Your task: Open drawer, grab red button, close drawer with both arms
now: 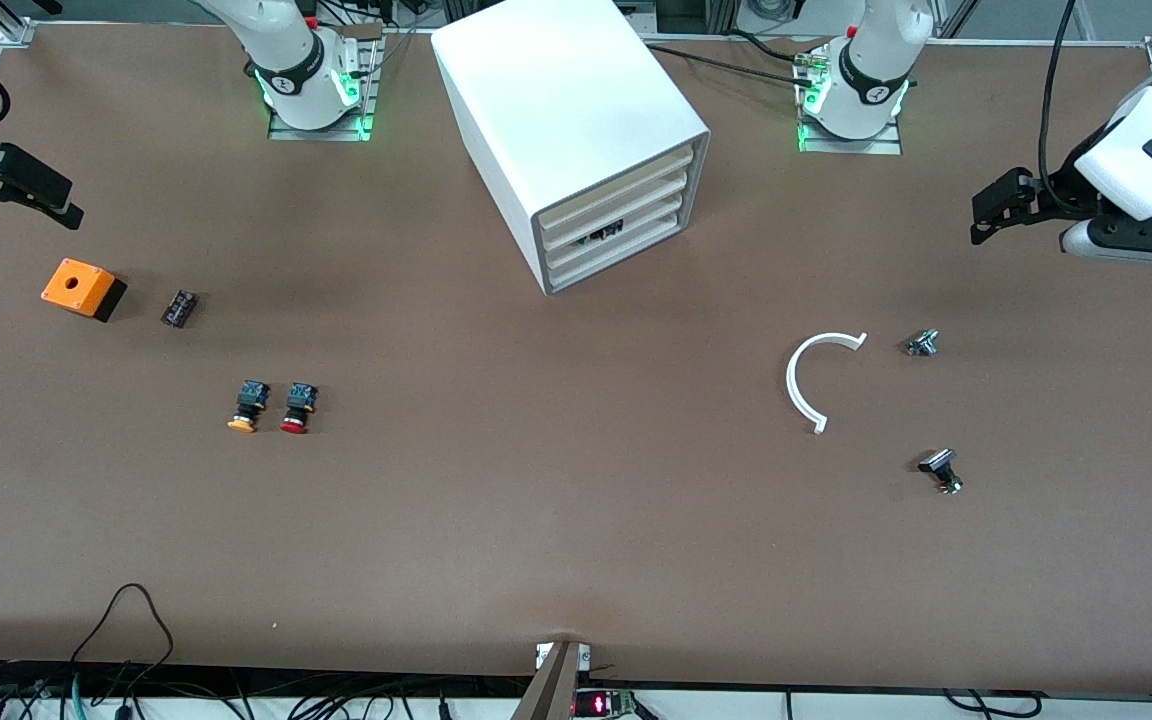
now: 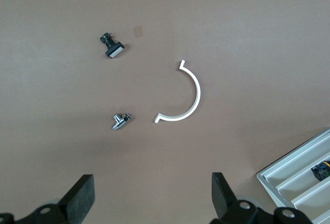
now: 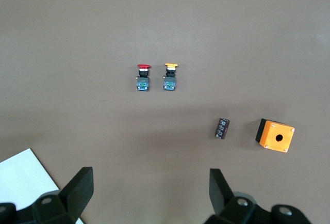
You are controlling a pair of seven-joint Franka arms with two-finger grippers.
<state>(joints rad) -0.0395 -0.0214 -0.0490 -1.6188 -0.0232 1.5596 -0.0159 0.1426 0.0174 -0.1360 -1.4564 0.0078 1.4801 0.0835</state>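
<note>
You had both jaws wide open and empty, the right gripper nearer the button, which lay ahead of its fingers, cap pointing away, while the left gripper waited well to one side of the drawer cabinet

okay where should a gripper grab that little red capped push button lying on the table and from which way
Probably from straight above, closing across the black body of the small red-capped push button, between its red cap and blue end. It lies on its side with its cap toward the front camera, and the similar orange-capped button lies close beside it, so the fingers need care there.
</note>
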